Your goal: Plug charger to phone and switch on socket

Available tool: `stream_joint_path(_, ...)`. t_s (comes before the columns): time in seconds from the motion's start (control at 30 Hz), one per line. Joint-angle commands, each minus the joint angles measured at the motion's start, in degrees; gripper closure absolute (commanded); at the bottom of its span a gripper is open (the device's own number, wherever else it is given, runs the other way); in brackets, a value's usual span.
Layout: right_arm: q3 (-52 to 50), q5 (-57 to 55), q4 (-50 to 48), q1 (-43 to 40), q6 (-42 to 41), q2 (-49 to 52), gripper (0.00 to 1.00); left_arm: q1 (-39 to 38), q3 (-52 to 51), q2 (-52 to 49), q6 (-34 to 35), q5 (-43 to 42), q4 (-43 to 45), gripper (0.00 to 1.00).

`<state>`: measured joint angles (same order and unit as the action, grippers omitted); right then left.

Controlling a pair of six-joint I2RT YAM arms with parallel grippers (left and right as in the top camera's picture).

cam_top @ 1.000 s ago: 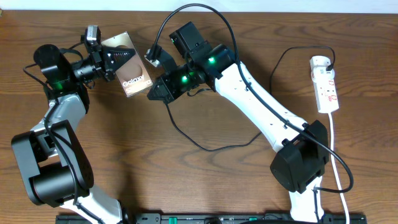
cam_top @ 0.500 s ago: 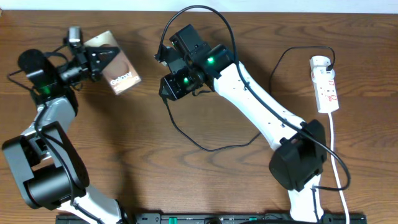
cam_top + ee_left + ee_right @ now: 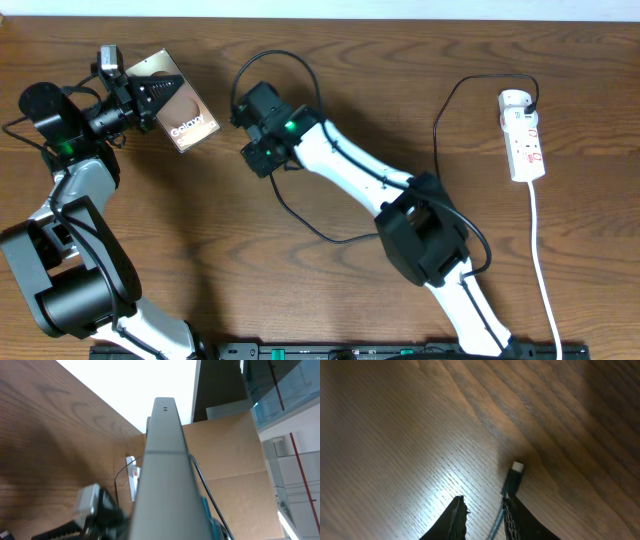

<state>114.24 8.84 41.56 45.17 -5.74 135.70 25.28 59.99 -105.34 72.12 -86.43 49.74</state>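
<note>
Clamping one end of the flat bronze-brown slab phone point(image 3: 185, 105), the left gripper point(image 3: 152, 97) holds it tilted off the table, free edge toward the other arm, probably to offer the port. The right gripper point(image 3: 482, 512) stands parted above the thin black charger cable point(image 3: 510, 485), unpinched. The narrow white power-strip socket point(image 3: 525, 135) lies well apart.

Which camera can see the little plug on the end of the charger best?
The right wrist view. The charger's connector tip shows close up, just past the jaws. The overhead view shows the cable looping, but the tip is too small to find. The left wrist view is mostly the edge of the phone.
</note>
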Motion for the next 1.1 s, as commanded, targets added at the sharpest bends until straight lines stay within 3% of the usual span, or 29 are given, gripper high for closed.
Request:
stream_joint_path(0.0,0.28,-7.63,-0.26,1.84,0.61,2.34,0.77,0.0,1.75,0.52,-0.48,-0.02,0.52,0.93)
stream_joint_path(0.67,0.28,-9.57,-1.77,-0.22,-6.73,4.87,0.76,0.0,1.75,0.52,-0.48,-1.42,0.52,0.93)
stream_joint_path(1.07,0.28,0.79,2.34,-0.28,-11.74,7.54,0.8,0.0,1.75,0.52,-0.48,-1.42,0.52,0.93)
